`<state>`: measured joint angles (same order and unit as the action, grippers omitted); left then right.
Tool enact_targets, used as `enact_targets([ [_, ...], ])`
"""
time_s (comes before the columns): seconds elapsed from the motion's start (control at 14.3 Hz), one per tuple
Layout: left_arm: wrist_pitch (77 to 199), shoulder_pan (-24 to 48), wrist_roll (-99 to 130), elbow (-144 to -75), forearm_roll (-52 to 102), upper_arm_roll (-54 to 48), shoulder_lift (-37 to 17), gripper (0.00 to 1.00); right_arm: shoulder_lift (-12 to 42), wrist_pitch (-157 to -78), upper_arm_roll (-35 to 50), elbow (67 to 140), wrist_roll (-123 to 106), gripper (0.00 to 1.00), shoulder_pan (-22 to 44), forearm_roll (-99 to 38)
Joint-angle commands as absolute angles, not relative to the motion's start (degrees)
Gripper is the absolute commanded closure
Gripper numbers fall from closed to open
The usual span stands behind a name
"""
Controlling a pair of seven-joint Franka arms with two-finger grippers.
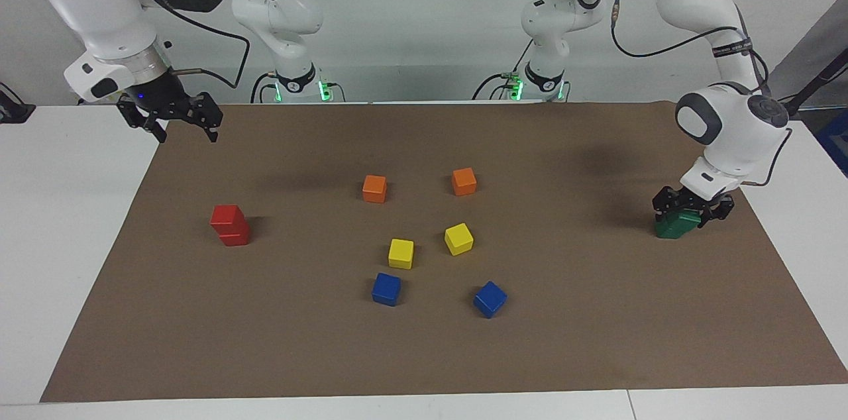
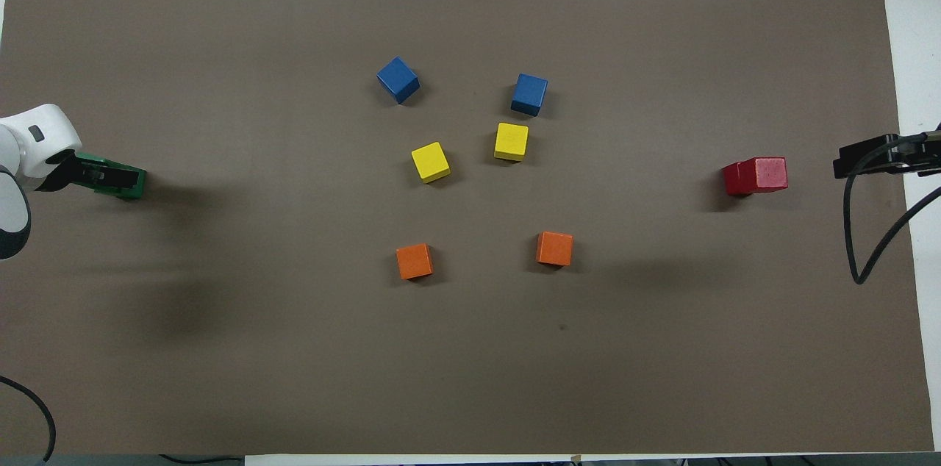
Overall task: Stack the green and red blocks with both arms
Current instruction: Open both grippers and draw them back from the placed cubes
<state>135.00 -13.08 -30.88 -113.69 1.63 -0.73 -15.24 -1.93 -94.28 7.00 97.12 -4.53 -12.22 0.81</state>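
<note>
**Desk (image 1: 40, 208) with brown mat (image 1: 596, 340), both views.** The right arm (image 1: 99, 2) stood raised in the upper left of the facing view. Its fingers (image 1: 161, 134) were spread apart and empty above the mat's corner. The left arm (image 1: 729, 122) reached down at the right edge of the same view. Its fingers (image 1: 723, 209) were spread on either side of the upper green block (image 1: 682, 220) and appeared to have let go of it. That block sat on the lower green block (image 1: 666, 232), somewhat skewed. At centre left the two red blocks (image 1: 230, 225) formed a finished stack, the top one slightly offset. Orange cubes (image 1: 374, 188), yellow cubes (image 1: 401, 253) and blue cubes (image 1: 386, 289) lay scattered mid-frame.

The step in hand was judged to be the left arm's withdrawal from the green stack. To do it well, the fingers should open fully. The arm should then rise straight up before travelling sideways, so that neither finger drags the skewed top block off its base.
</note>
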Motion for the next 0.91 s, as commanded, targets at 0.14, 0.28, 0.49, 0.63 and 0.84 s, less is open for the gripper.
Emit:
enact_targets([
  [0.14, 120.2, -12.8, -31.3, -102.7, 3.0, -0.7, -14.5, 0.0, -0.3, -92.2, 7.4, 94.7, -5.4, 0.0, -12.7, 0.7],
  [0.28, 115.0, -12.5, -28.1, -97.9, 2.9, -1.0, -13.8, 0.0, -0.3, -91.9, 7.4, 94.6, -5.3, 0.0, -12.4, 0.6],
  [0.49, 107.7, -9.9, -14.8, -92.1, 2.6, -1.1, -11.7, 0.0, -0.3, -90.4, 8.3, 93.2, -4.6, 0.0, -11.4, 0.3],
  [0.63, 104.3, -7.0, -5.3, -91.1, 2.1, -1.1, -8.8, 0.0, 0.0, -90.4, 8.8, 91.8, -4.4, 0.0, -9.7, 0.2],
  [0.84, 97.9, -6.2, -2.7, -91.3, 2.1, -1.1, -3.6, 0.0, -0.3, -90.2, 9.0, 91.5, -4.2, 0.0, -8.7, 0.0],
])
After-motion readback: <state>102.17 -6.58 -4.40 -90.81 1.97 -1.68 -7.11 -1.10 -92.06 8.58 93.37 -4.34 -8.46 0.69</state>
